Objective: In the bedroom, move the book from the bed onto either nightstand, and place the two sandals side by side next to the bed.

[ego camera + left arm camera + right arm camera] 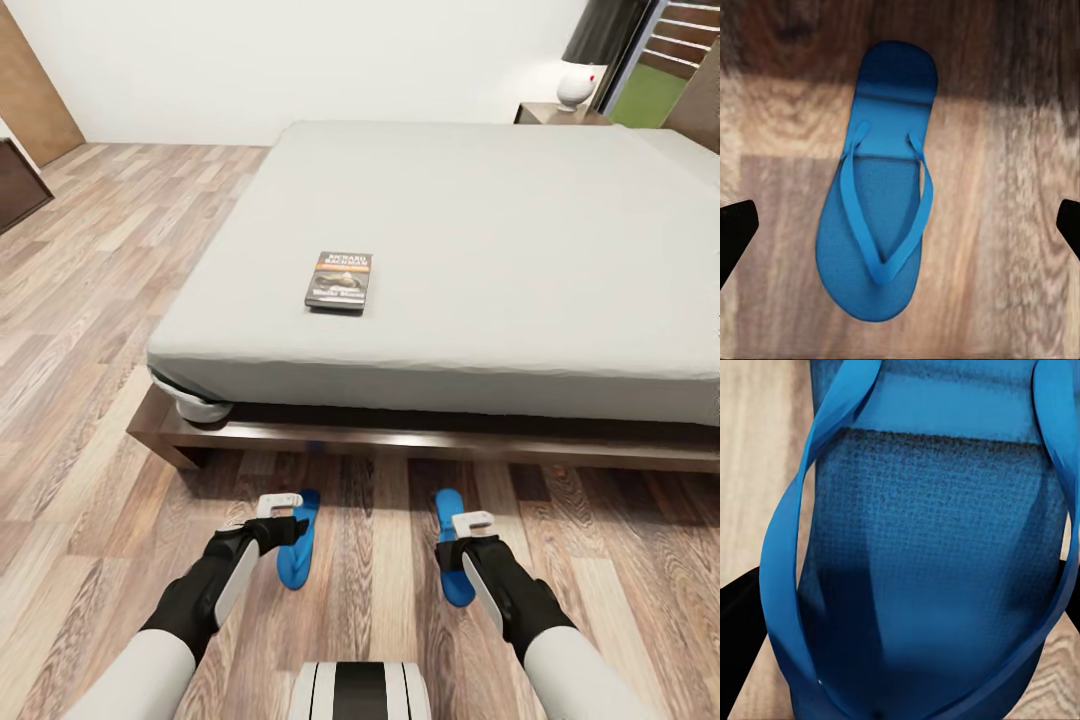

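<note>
- Small thin paperback book (pixel 339 280), dark cover with orange band and white lettering: flat on the mattress of the bed, near its left front corner, untouched.
- Large low bed (pixel 480 230), plain light-grey mattress on dark brown wooden frame: fills upper right of head view, foot edge facing the robot.
- Left bright blue flat flip-flop sandal (pixel 298 540): flat on the wood floor just in front of the bed frame, lengthwise toward the bed; in left wrist view (pixel 880 187) seen from straight above, straps up, whole outline clear.
- Right bright blue flip-flop sandal (pixel 452 550): at the right gripper, roughly parallel to the left one, well apart from it with bare floor between; very close up in right wrist view (pixel 922 555), straps and textured sole.
- Left gripper (pixel 277 515): directly above left sandal, fingers spread wide, dark fingertips (pixel 736 229) at both frame edges, clear of the sandal.
- Right gripper (pixel 470 535): low over right sandal, dark fingers at either side of it; clamped or not: cannot tell.
- Small dark reddish-brown wooden nightstand (pixel 545 113): beyond the bed's far corner, white-based lamp with black shade (pixel 590 60) on top.
- Wood-plank floor (pixel 90 300): all round the bed.
</note>
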### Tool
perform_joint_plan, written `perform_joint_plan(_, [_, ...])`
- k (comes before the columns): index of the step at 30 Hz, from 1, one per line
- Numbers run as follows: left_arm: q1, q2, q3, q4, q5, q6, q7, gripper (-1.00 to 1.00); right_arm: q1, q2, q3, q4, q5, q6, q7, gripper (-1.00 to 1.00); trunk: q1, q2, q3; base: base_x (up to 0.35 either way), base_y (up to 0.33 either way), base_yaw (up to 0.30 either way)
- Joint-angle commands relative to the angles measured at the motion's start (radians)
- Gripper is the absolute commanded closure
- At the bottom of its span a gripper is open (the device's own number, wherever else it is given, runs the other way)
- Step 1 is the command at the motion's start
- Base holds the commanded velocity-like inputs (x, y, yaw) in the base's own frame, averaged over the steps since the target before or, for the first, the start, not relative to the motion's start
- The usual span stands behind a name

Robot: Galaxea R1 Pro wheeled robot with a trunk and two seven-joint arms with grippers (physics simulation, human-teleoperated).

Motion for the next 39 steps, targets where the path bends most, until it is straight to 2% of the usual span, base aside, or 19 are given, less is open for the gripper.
perform_joint_plan(1, [0.011,0.003,-0.001,-0.029,0.005,0.041,0.001,-1.00,-0.003,-0.001,0.003,0.005,0.001,0.005,-0.004,1.00,0.000,0.000,-0.001,0.000,0.000,0.000])
perform_joint_plan(7, [0.057,0.017,-0.001,-0.157,0.004,0.202,0.005,-1.00,-0.008,0.000,0.004,0.017,0.002,0.005,-0.004,1.00,0.000,0.000,-0.001,0.000,0.000,0.000])
perform_joint_plan(12, [0.065,0.023,-0.001,-0.189,0.004,0.251,0.007,-1.00,-0.008,0.002,0.007,0.018,0.003,0.005,-0.004,1.00,0.000,0.000,-0.001,0.000,0.000,0.000])
perform_joint_plan(26, [0.067,0.024,-0.001,-0.196,0.005,0.261,0.006,-1.00,-0.008,0.001,0.009,0.018,0.003,0.004,-0.003,1.00,0.000,0.000,-0.001,0.001,0.092,0.000])
perform_joint_plan(39, [0.067,0.024,-0.001,-0.197,0.005,0.264,0.005,-1.00,-0.008,0.001,0.009,0.018,0.004,0.003,-0.003,1.00,0.000,0.000,-0.001,0.009,0.272,0.000])
